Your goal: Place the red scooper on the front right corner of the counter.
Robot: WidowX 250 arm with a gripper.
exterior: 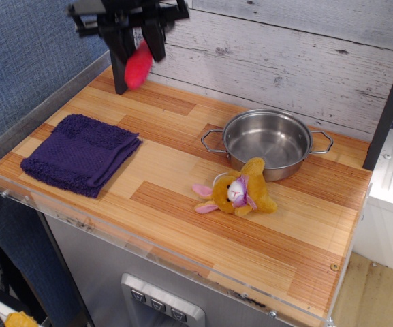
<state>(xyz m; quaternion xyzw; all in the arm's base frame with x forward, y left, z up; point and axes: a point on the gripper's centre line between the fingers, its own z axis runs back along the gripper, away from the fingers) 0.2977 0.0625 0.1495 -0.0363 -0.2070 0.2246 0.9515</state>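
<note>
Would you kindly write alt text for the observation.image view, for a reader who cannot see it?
A black robot claw holds the red scooper in the air above the back left of a striped wooden counter. On the counter lie a folded purple towel at the left, a steel pot at the right, and a yellow plush toy just in front of the pot.

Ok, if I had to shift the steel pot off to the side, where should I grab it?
By one of the pot's side loop handles, coming from above; the left handle faces open counter, while the plush toy crowds the front wall.
</note>
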